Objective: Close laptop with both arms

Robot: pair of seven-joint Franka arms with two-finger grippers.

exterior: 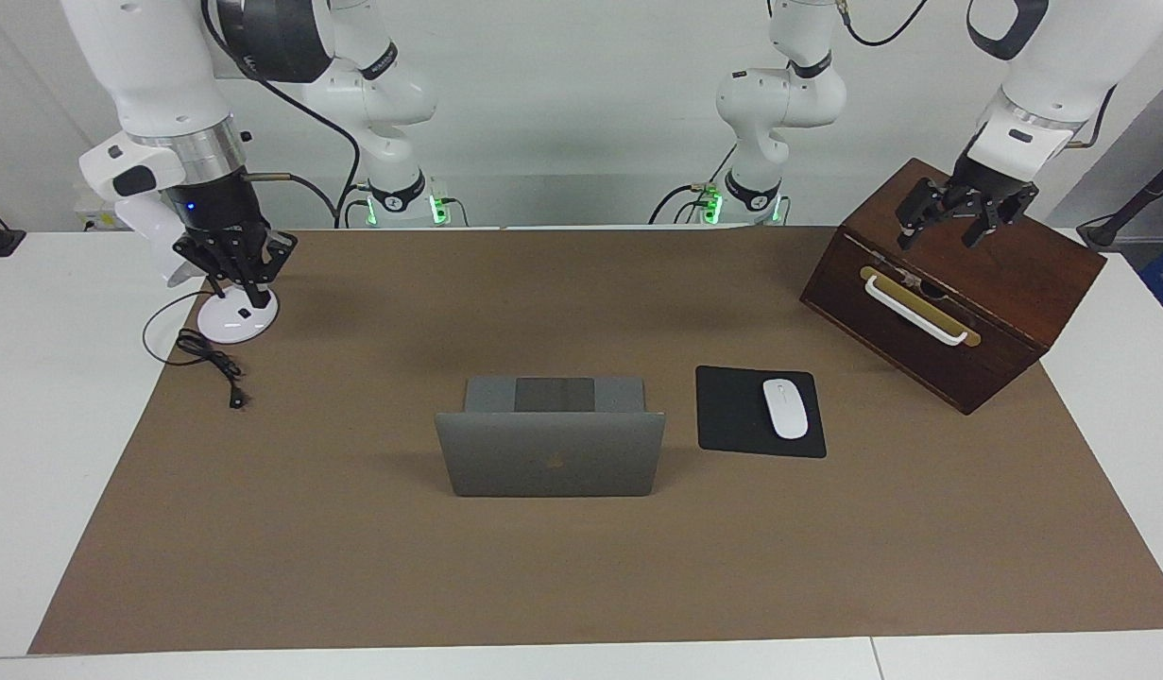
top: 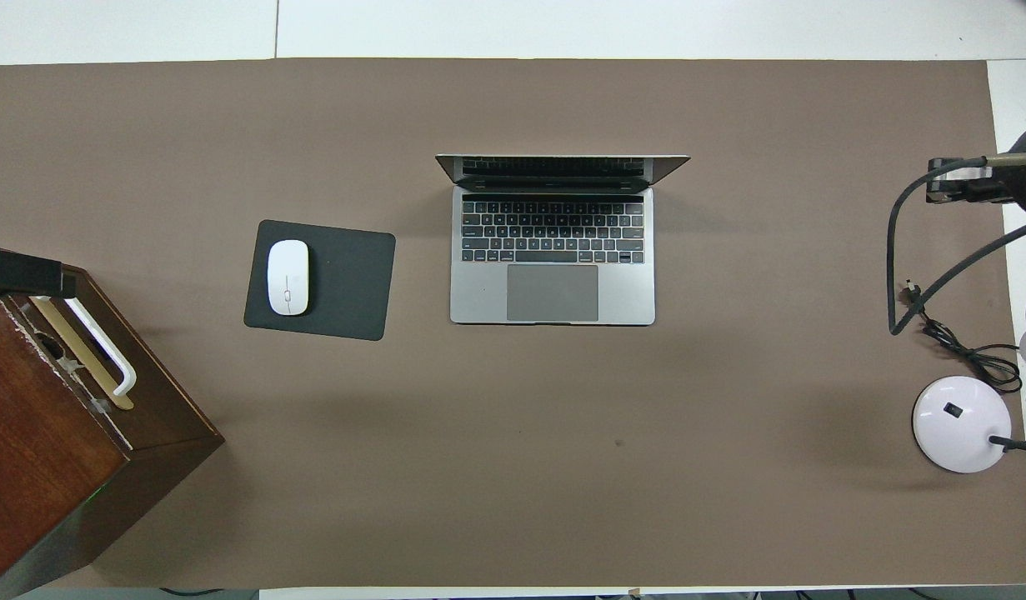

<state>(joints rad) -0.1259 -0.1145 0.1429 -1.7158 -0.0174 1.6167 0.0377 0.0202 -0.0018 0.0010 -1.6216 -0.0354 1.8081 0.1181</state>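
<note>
Open on the mat sits the laptop point(exterior: 551, 451), well apart from both grippers. Left gripper point(exterior: 959, 227) hangs splayed wide over a wooden box point(exterior: 1016, 283). Right gripper point(exterior: 250, 283), pinched closed, hangs well beyond a lamp base point(exterior: 224, 326).

Brown mat point(exterior: 581, 586) on white table point(exterior: 52, 425)

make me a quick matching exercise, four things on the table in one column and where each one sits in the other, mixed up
Things:
1. laptop
2. white mouse
3. wooden box
4. white lamp base

Places:
A. on the black mousepad
B. at the left arm's end of the table, under the left hand
C. mid-mat, lid up
D. at the right arm's end, nearer the robot than the right hand

Pairs: 1-C, 2-A, 3-B, 4-D
</note>
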